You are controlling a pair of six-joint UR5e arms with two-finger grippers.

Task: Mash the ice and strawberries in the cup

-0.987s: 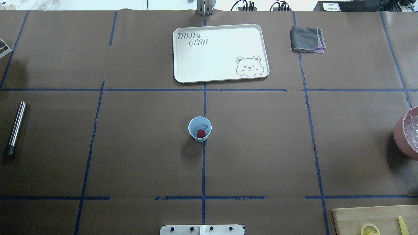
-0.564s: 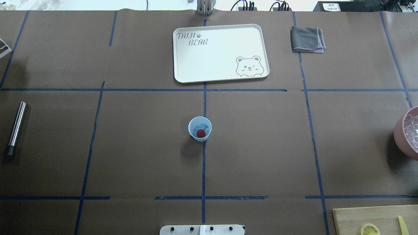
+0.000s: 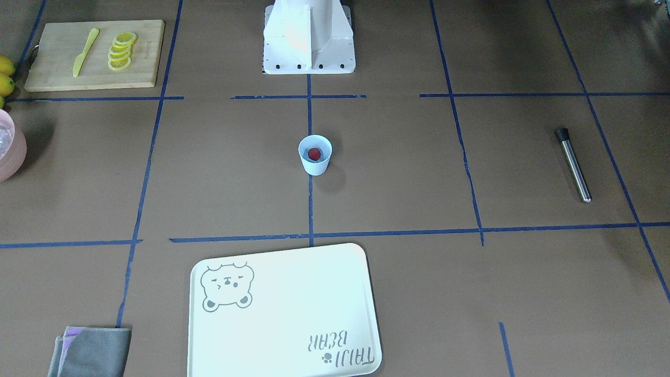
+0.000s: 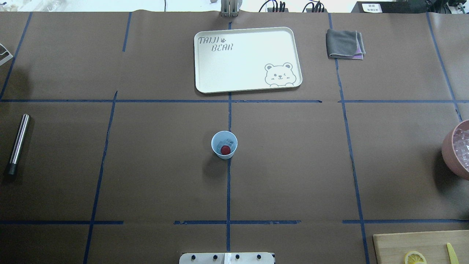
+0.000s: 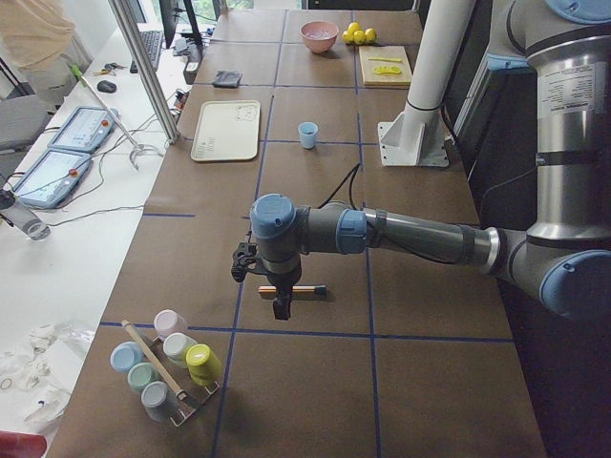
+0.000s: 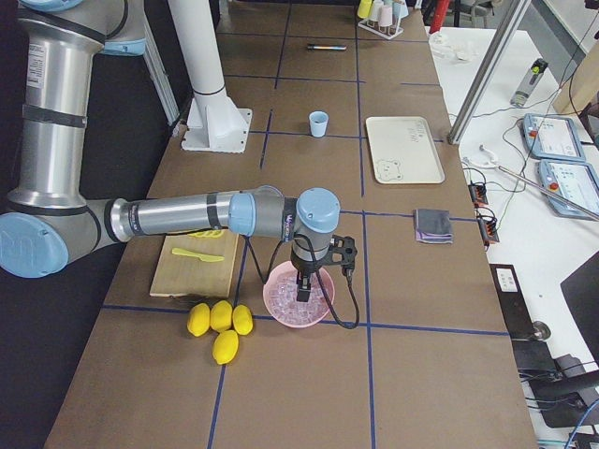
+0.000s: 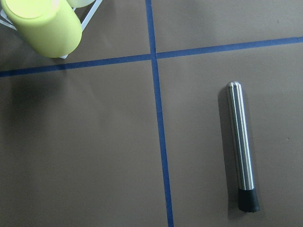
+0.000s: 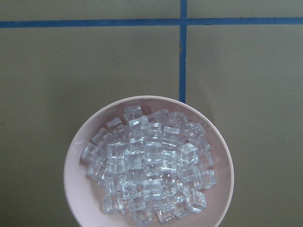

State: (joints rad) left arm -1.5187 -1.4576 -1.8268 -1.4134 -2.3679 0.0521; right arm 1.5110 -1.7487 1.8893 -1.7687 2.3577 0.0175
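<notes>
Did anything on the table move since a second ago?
No, nothing moved that I can see. The cup sits in the same spot with the strawberry and ice inside, and the metal stick lies where it did, far to the left.

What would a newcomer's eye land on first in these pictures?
The small cup at the table's centre, with a red strawberry and ice inside. Next, the pink bowl heaped with ice cubes below the right gripper, and the steel rod lying at the robot's far left.
</notes>
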